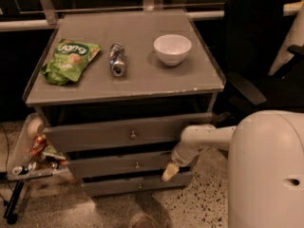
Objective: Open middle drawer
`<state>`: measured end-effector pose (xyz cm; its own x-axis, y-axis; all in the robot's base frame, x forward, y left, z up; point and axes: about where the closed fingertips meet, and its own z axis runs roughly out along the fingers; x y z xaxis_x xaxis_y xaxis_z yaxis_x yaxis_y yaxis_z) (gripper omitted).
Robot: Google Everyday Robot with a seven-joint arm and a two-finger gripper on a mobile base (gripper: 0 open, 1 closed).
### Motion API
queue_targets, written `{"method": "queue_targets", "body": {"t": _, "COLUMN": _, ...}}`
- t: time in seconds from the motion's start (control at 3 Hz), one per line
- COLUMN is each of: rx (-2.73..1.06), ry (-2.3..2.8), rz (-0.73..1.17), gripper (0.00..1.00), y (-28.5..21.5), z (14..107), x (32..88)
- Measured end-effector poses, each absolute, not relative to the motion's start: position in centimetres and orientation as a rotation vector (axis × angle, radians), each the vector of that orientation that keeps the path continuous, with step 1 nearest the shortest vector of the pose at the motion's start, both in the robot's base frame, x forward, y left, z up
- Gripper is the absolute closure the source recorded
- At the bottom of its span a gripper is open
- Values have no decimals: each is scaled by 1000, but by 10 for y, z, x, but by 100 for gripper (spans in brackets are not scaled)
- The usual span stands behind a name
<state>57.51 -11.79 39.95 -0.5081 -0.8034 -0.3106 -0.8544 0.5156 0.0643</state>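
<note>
A dim room with a speckled floor [204,204] holds a grey cabinet [142,82] of three stacked drawers. On its top lie a green snack bag [69,61], a can [117,59] on its side and a white bowl [172,49], well away from the work below. The middle drawer [104,167] sits between the taller top drawer [90,137] and the shorter bottom drawer [114,187], with its knob [137,165] at centre. The robot's gripper [168,172] hangs by that drawer's right end, apart from the knob, likely lining up a reach for it. Whether it is clenched or released cannot be told.

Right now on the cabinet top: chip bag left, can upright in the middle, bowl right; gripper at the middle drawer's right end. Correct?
No: the camera view shows the can lying on its side. The chip bag left, bowl right, and gripper at the right end of the middle drawer are correct.
</note>
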Motion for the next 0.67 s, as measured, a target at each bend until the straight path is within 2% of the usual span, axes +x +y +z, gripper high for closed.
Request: {"method": "queue_targets", "body": {"t": 0.67, "rx": -1404, "ry": 2517, "rz": 307, "gripper": 65, "y": -118, "z": 402, "x": 576}}
